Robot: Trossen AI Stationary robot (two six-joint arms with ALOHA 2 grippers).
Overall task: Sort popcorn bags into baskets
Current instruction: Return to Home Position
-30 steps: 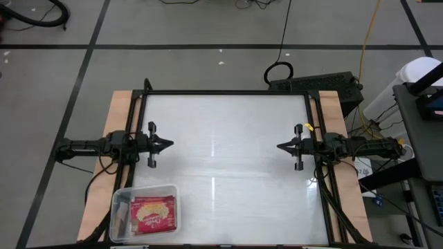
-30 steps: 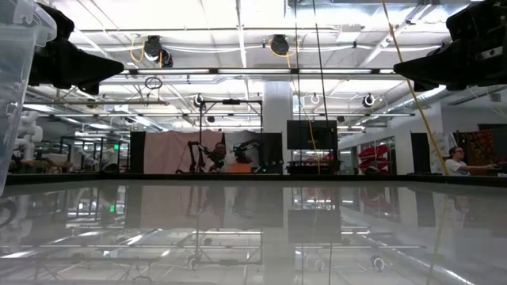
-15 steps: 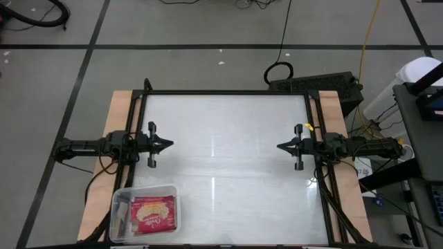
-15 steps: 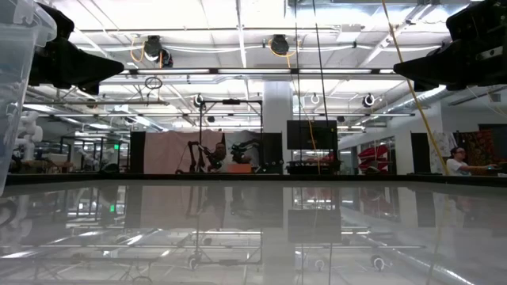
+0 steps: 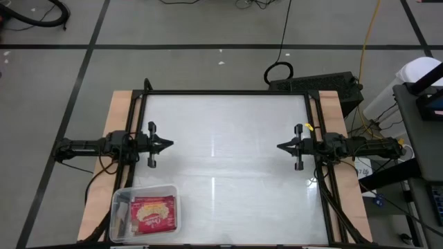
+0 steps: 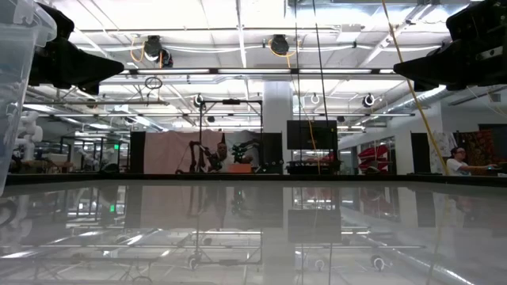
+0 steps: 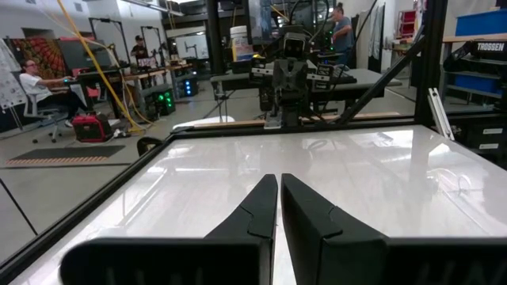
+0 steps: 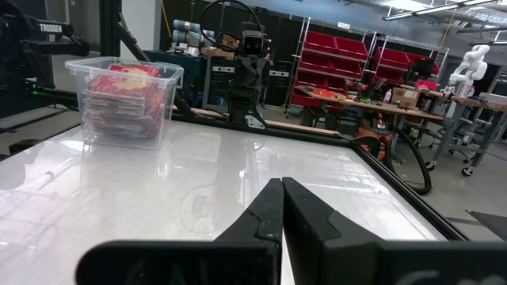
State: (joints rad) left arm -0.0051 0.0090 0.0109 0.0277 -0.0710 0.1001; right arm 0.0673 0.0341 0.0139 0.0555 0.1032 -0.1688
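Popcorn bags (image 5: pixel 154 213) stacked in the clear tub (image 5: pixel 116 199) at a bench (image 5: pixel 228 131) corner near the left arm (image 5: pixel 104 145); its jaws and those of the right arm (image 5: pixel 353 146), facing across the bench, are closed tight and empty, so homing likely needs only parking clear of the tub.

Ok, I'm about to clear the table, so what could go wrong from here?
The clear tub sits at the table's corner, right by its edge; a bump might tip it off. The popcorn bags are stacked near its rim and could spill when lifted. Left gripper and right gripper sit shut at the sides.
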